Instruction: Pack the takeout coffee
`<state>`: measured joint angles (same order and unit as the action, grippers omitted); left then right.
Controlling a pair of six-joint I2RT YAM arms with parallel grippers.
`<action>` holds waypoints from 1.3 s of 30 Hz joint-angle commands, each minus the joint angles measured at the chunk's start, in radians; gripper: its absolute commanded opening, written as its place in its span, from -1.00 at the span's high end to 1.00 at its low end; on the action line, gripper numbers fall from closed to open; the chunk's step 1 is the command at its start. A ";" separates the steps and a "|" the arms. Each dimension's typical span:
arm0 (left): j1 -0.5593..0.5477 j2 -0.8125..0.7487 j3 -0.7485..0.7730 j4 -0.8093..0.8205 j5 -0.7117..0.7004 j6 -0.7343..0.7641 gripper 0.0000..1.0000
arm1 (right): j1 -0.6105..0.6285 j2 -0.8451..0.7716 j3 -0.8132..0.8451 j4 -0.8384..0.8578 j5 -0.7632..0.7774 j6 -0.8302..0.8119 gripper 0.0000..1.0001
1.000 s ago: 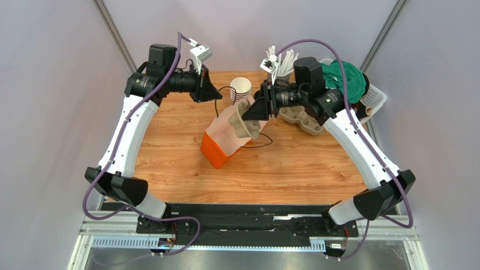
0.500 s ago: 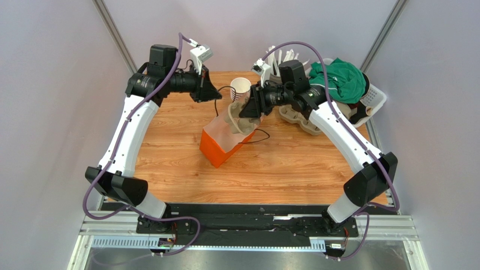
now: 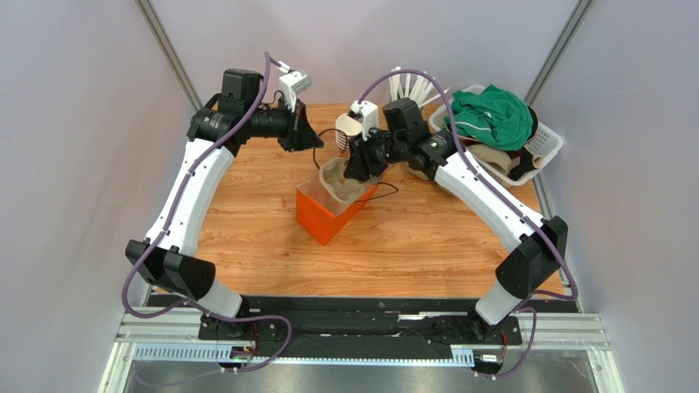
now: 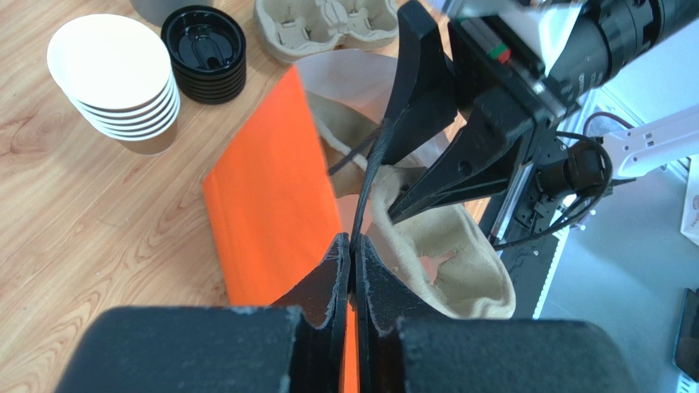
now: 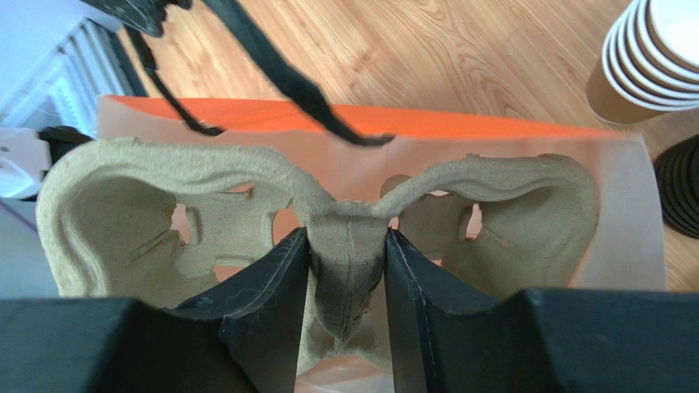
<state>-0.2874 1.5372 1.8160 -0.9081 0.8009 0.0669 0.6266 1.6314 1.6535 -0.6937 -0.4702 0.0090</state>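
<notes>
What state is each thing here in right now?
orange bag: mouth open.
bag handle: pinched in the shut left gripper.
pulp cup carrier: empty, gripped by the right gripper at the bag's mouth.
paper cups: stacked, lidless.
black lids: stacked.

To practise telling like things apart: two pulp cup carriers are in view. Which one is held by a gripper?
The carrier at the orange bag's mouth: the right gripper clamps its centre ridge. The other carrier lies free on the table.

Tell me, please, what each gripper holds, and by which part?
Left gripper: orange bag, by its black handle. Right gripper: pulp cup carrier, by its central ridge.
</notes>
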 commanded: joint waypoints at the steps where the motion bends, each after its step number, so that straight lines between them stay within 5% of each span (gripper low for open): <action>1: -0.002 -0.032 -0.023 0.040 -0.012 0.007 1.00 | 0.031 0.013 0.009 -0.006 0.146 -0.073 0.19; 16: 0.028 -0.124 -0.145 0.202 -0.103 -0.087 1.00 | 0.094 0.039 -0.017 0.062 0.381 -0.051 0.20; 39: 0.028 -0.115 -0.172 0.206 -0.066 -0.090 1.00 | 0.094 0.030 -0.006 0.071 0.383 0.152 0.20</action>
<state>-0.2611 1.4387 1.6474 -0.7284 0.7128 -0.0071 0.7204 1.6661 1.6493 -0.6464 -0.1303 0.1238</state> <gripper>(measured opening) 0.072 0.405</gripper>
